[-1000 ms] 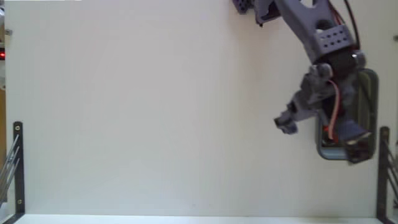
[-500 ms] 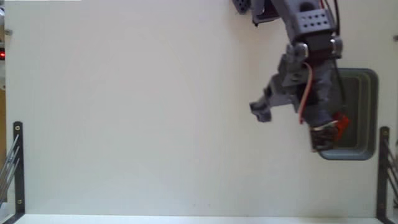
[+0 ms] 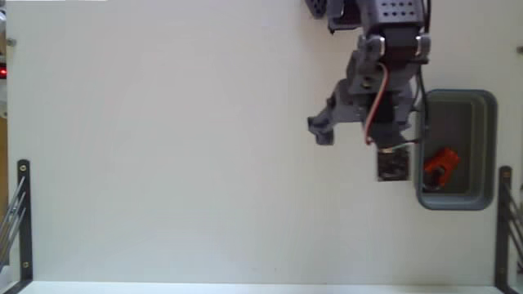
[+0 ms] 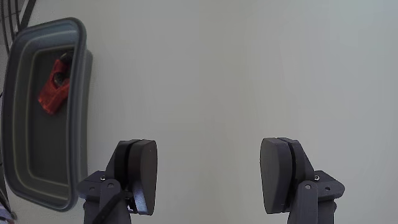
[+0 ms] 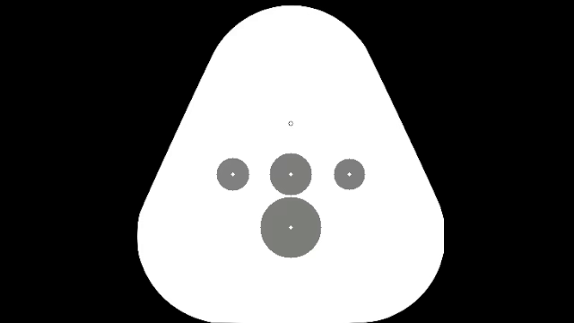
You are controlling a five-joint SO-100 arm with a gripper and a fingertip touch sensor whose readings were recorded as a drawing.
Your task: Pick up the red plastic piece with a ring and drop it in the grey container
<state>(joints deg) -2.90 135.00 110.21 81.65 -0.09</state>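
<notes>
1. Black metal rack posts (image 3: 23, 216), far left edge of the fixed view: well apart from the work, no obstruction.
2. White desk (image 3: 163, 147): bare between rack and arm.
3. Grey two-finger gripper (image 3: 359, 151): fingers (image 4: 142, 174) spread wide and empty; a second ago over the tub, now withdrawn to its left.
4. Small red-orange plastic piece with a dark ring (image 3: 440, 168): released, lying inside the tub, lower half in the fixed view.
5. Rounded-rectangular grey plastic container (image 3: 490, 147): holds the piece; drop judged complete.

gripper (image 4: 208, 177) moved off grey container (image 3: 488, 147), red piece (image 3: 440, 167) now uncovered inside
</notes>
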